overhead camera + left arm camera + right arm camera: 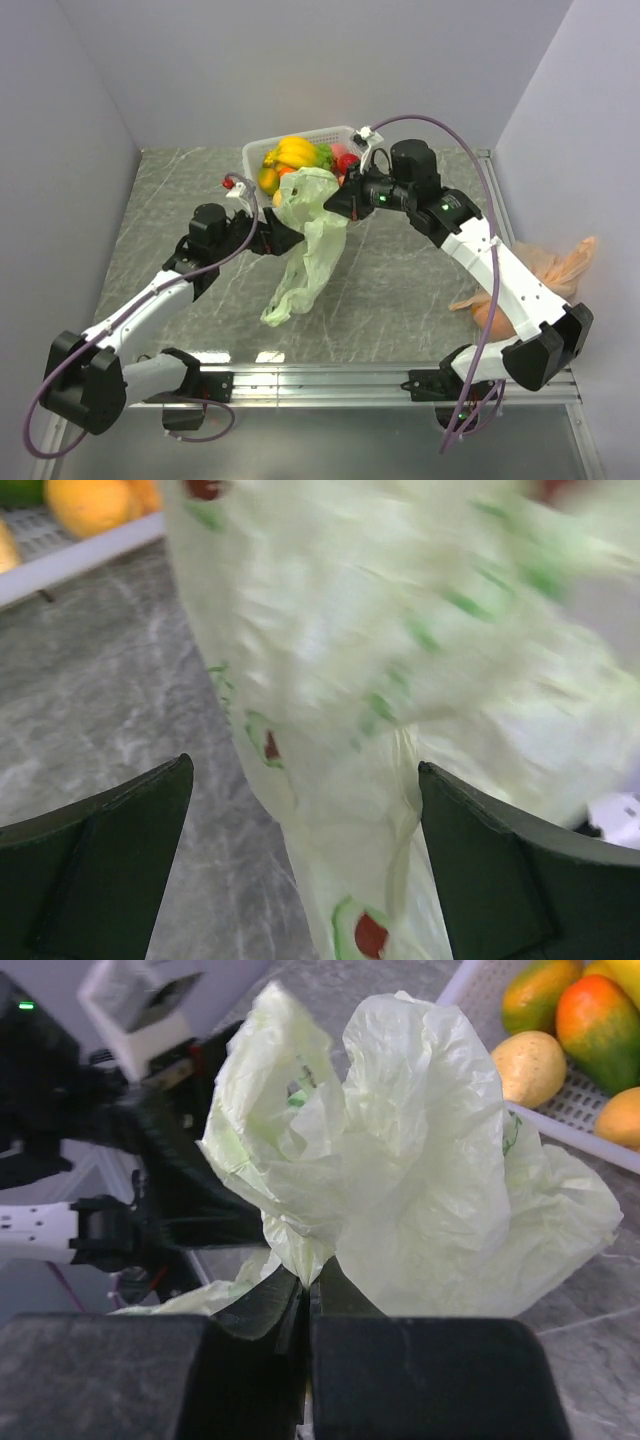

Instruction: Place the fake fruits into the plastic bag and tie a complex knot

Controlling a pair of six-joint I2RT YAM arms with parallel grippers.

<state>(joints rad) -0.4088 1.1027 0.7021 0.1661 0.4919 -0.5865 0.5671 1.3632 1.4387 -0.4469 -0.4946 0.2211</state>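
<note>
The pale green plastic bag (310,240) hangs lifted above the table, its lower end trailing to the marble near the front. My right gripper (345,200) is shut on the bag's upper edge (400,1180). My left gripper (285,228) is open, with the bag's sheet (400,680) hanging between its fingers (500,870). The fake fruits, a banana bunch (292,152), mangoes (590,1015) and a red fruit (346,162), lie in the white lattice basket (300,138) behind the bag. No knot shows.
A peach-orange translucent bag (545,270) lies at the table's right edge beside my right arm. Grey walls close in the table at left, back and right. A metal rail (330,380) runs along the near edge.
</note>
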